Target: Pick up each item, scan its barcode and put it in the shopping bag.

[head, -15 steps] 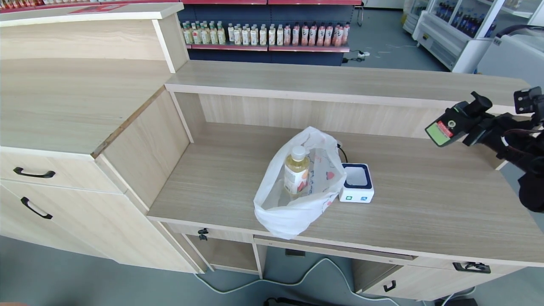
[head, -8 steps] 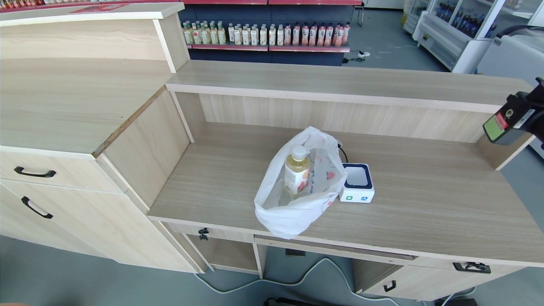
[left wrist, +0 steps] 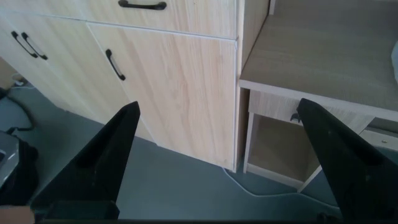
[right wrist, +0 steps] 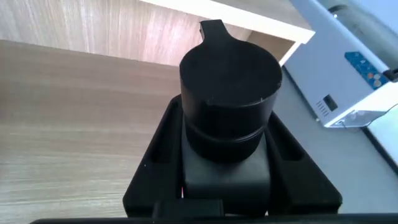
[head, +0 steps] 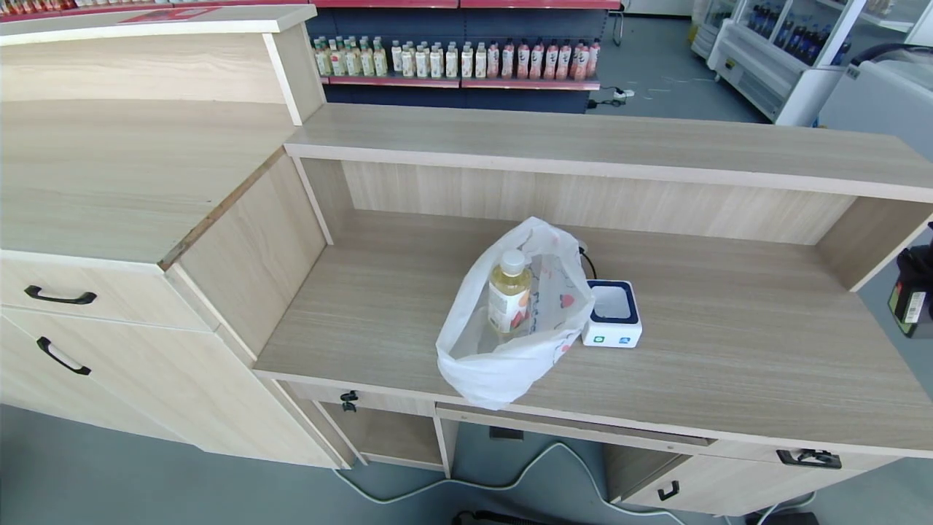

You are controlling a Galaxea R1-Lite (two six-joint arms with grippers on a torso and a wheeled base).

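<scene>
Counter (head: 729, 350), front edge: bottle (head: 509, 295) stood upright in limp bag (head: 481, 364). Judged rigid, slick, fairly heavy; best gripped mid-body. Left gripper (left wrist: 217, 107) hung splayed, empty; right gripper (head: 911, 299) held a black item.

bright even indoor light, soft shadows under the counter ledge (head: 583, 138), wide-angle bending at the edges

Shopping bag (head: 503, 361) was white with red and blue print; bottle (head: 508, 293) amber, white-capped; scanner (head: 613, 315) white, navy-topped; counter (head: 736, 350) pale woodgrain.
</scene>
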